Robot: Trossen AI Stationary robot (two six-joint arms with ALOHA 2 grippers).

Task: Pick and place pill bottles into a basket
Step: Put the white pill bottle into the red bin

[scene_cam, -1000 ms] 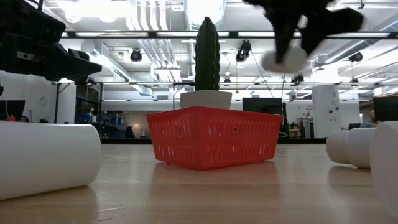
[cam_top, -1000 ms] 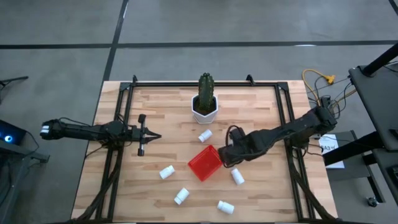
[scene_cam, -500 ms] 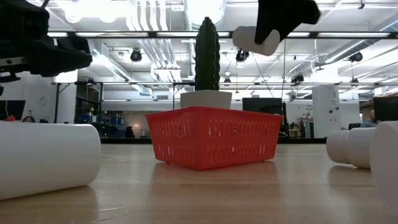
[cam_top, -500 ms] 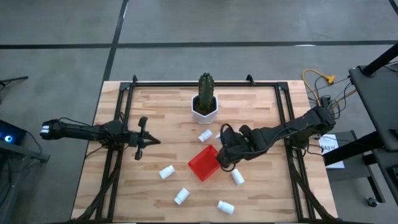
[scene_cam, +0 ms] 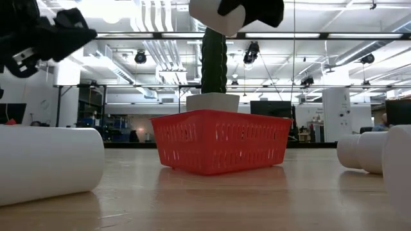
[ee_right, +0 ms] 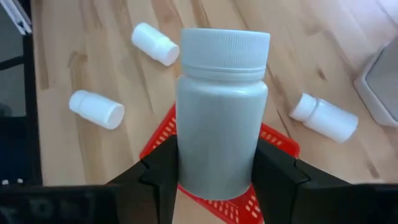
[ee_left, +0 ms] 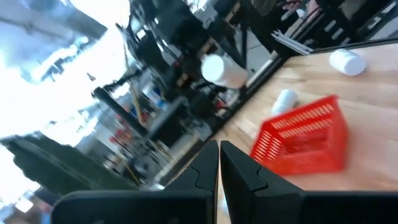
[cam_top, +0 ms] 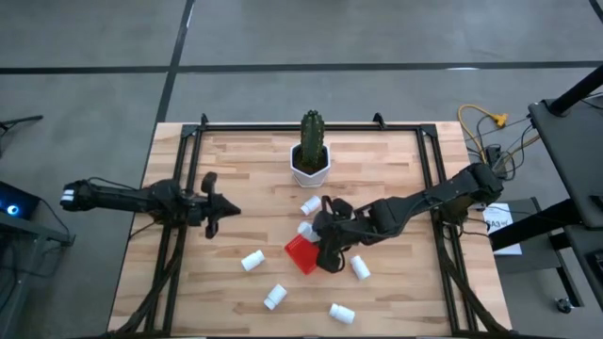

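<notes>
Right gripper (ee_right: 214, 177) pinching 1 white pill bottle (ee_right: 221, 109) by its body, cap pointing away from the wrist, held in the air above the red basket (cam_top: 300, 252). In the low view, bottle (scene_cam: 215, 14) well clear of the basket rim (scene_cam: 218, 115), in front of the cactus (scene_cam: 215, 58). White cactus pot (cam_top: 309, 168) standing beyond the basket, apart from it. 5 other bottles lying on their sides on the wooden table (cam_top: 236, 179): 1 (cam_top: 310, 203) between pot and basket, 1 (cam_top: 360, 266) just right of the basket, 3 nearer the front edge. Bottles all white, ribbed caps. Basket walls low, meshed, nothing visible inside. Left gripper (cam_top: 209, 193) pressed together, holding nothing, above the table's left side, well apart from the basket.
</notes>
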